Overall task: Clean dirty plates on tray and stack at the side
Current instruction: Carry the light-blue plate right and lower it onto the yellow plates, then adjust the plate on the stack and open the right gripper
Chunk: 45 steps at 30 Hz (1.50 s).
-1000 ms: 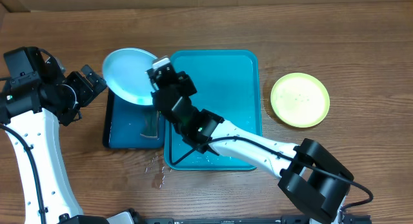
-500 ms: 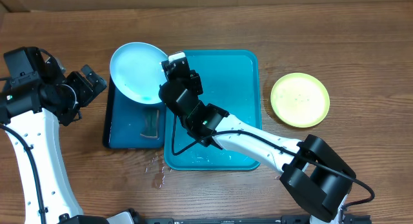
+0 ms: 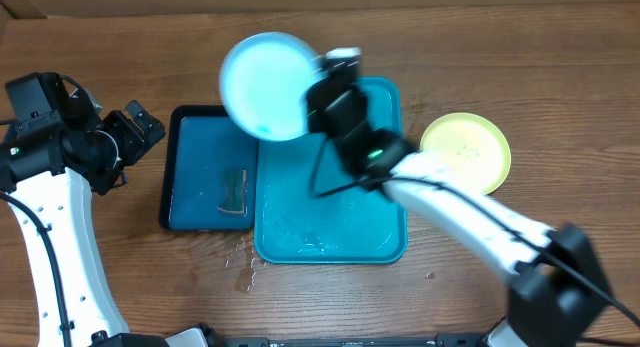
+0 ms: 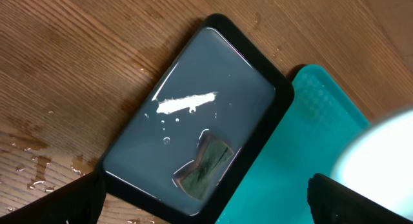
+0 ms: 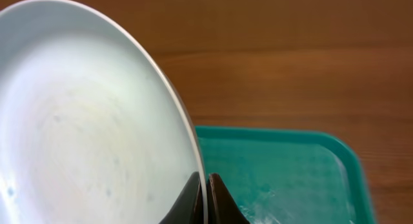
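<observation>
As right hand [image 5: 206, 188] pinches plate [image 5: 84, 121], tightly closed

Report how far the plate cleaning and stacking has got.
Done: one yellow-green plate lies on the table right of the turquoise tray, which shows no plates. In hand: the right gripper pinches the light blue plate by its rim, lifted above the tray's far-left corner. Left: probably set it on the yellow-green one. The left gripper hangs open, empty.
</observation>
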Available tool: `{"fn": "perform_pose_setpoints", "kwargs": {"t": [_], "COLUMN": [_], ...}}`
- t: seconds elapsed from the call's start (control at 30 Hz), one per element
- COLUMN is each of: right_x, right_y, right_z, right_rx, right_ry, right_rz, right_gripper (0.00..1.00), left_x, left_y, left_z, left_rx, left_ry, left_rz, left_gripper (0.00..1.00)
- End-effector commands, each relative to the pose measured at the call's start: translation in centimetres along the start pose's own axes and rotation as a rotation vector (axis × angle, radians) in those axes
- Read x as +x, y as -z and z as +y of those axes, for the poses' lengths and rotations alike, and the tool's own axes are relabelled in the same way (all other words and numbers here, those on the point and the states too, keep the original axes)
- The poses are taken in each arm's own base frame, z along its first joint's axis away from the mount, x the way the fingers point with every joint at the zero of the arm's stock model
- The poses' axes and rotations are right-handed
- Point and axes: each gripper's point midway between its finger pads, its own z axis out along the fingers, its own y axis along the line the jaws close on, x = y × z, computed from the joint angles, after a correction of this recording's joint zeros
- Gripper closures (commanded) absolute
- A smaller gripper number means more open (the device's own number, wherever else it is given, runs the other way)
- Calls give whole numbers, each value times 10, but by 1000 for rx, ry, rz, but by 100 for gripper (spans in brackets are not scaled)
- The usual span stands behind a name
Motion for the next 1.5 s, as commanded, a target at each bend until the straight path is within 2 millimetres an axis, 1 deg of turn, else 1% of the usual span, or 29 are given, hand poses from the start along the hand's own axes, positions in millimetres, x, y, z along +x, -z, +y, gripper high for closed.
{"fn": "perform_pose_setpoints", "kwargs": {"t": [0.0,0.07,0.2,0.23,0.27,0.4,0.5,0.6,0.63,0.73,0.87,1.1,1.13,1.17,1.23,1.3,1.37,1.47], "right_x": [-28,-24,-5,-1,5,22,36,56,64,87,109,132,136,139,143,148,152,157], "right_y": [12,10,8,9,13,29,47,63,67,74,72,71,72,71,70,68,64,58], "right_z": [-36,-67,-137,-154,-177,-241,-282,-314,-322,-335,-340,-340,-340,-340,-341,-342,-343,-345], "right_rx": [-38,-3,105,143,191,340,438,519,545,592,606,611,613,613,613,611,605,596], "right_ry": [-194,-223,-303,-324,-353,-441,-514,-583,-615,-671,-679,-678,-678,-678,-678,-675,-670,-668], "right_rz": [49,112,254,282,314,398,460,518,534,579,604,638,644,646,646,642,631,607], "right_gripper": [96,96,96,96,96,96,96,96,96,96,96,96,93,82,64,55,53,56], "left_x": [-1,-1,-1,-1,-1,-1,-1,-1,-1,-1,-1,-1,-1,-1,-1,-1,-1,-1], "left_y": [1,1,1,1,1,1,1,1,1,1,1,1,1,1,1,1,1,1], "left_z": [0,0,0,0,0,0,0,0,0,0,0,0,0,0,0,0,0,0], "left_rx": [0,0,0,0,0,0,0,0,0,0,0,0,0,0,0,0,0,0], "left_ry": [13,13,13,13,14,13,13,14,14,13,13,14,13,13,13,13,13,14], "left_rz": [-5,-5,-5,-5,-5,-5,-5,-5,-5,-5,-5,-5,-5,-5,-5,-5,-5,-5], "left_gripper": [0,0,0,0,0,0,0,0,0,0,0,0,0,0,0,0,0,0]}}
